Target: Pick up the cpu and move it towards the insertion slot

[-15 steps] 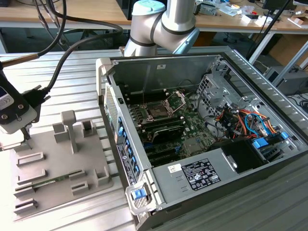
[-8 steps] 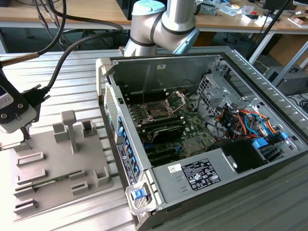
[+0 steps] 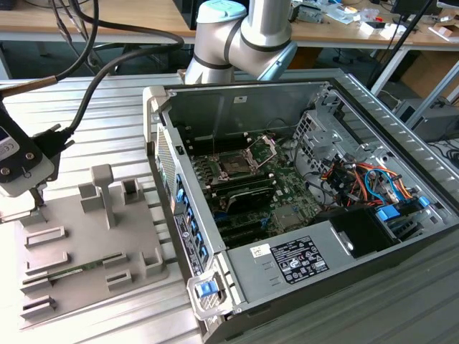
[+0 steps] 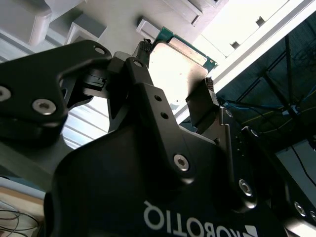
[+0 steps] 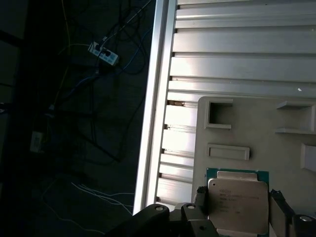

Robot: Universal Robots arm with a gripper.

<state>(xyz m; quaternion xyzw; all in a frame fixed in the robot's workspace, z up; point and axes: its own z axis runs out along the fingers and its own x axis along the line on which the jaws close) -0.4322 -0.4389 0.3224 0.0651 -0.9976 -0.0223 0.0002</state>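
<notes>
A robot's gripper (image 4: pixel 176 65) straddles the chip (image 5: pixel 238 207) at the corner of a grey tray (image 5: pixel 247 123). Its two dark fingers (image 4: pixel 140 74) are set against opposite edges of the green board and, by the look of both wrist views, are pinching it. Whether the chip rests on the tray or hangs just above it cannot be told. In the exterior view the arm's head sits at the view's left, over the tray. The socket (image 3: pixel 237 163), its hinged plate (image 3: pixel 264 148) tipped up, lies well apart inside the open computer case (image 3: pixel 237 107). The step in hand appears to be the pick-up. Doing it well likely depends on an even hold on both edges, firm enough not to slip but light enough not to bend the thin board. The pale metal top should be kept level, so the chip clears the tray's raised blocks (image 5: pixel 227 152) without catching. A tilted or off-centre hold would probably make it harder to line the chip up with the socket's frame.
</notes>
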